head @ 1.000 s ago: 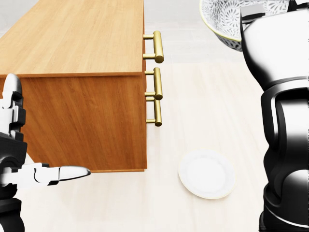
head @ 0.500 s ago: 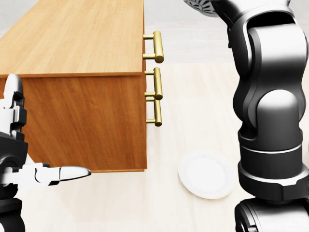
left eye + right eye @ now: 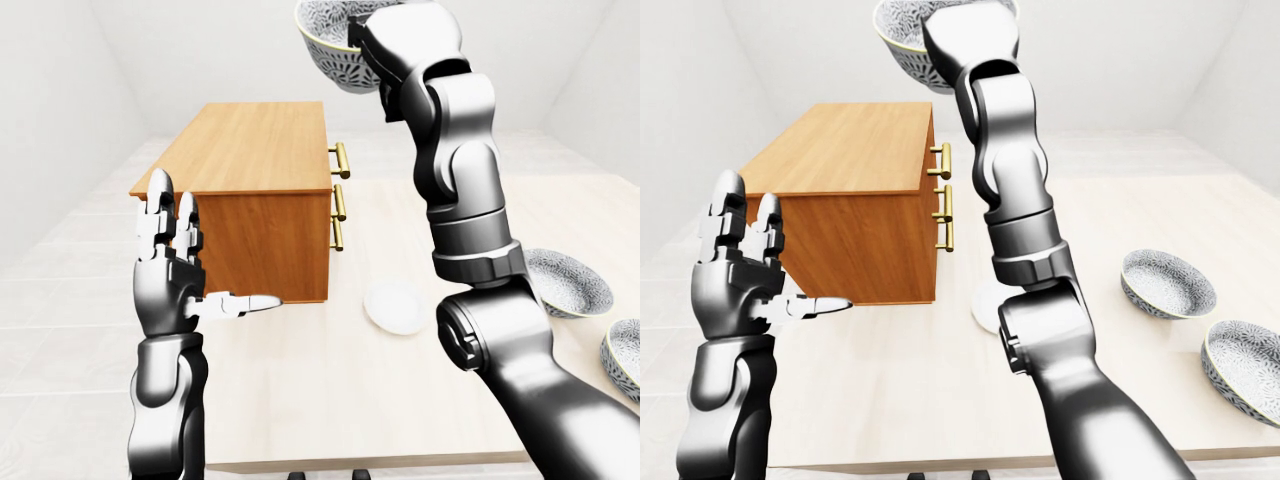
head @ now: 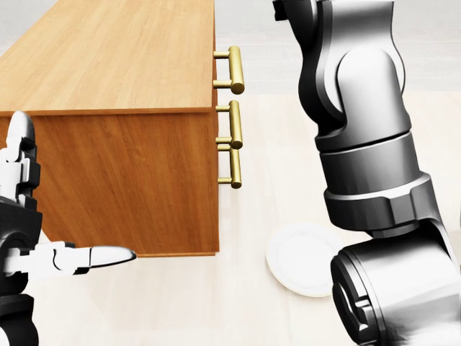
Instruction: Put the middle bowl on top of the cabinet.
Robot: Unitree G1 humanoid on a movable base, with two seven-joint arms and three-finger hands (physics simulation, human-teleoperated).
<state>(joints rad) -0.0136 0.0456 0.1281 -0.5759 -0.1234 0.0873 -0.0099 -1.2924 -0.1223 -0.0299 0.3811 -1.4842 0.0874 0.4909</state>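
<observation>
Middle bowl [image 3: 330, 50], left-eye view: aloft at top, right hand [image 3: 375, 38] fingers clamped on its rim, right of the cabinet [image 3: 250, 165] at the left edge of the bench [image 3: 320, 400]. Head view: left hand [image 4: 21, 245] fingers spread, empty. Right-eye view: rim-only hold may slip; forearm may clip the handles [image 3: 948, 220].

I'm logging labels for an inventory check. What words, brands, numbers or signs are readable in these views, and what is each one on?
None: no readable text shows in any view.
The wooden cabinet, its brass handles, the white plate and the robot's right arm are bare.
The raised bowl, the upper table bowl and the lower table bowl carry only a speckled pattern, no lettering.
</observation>
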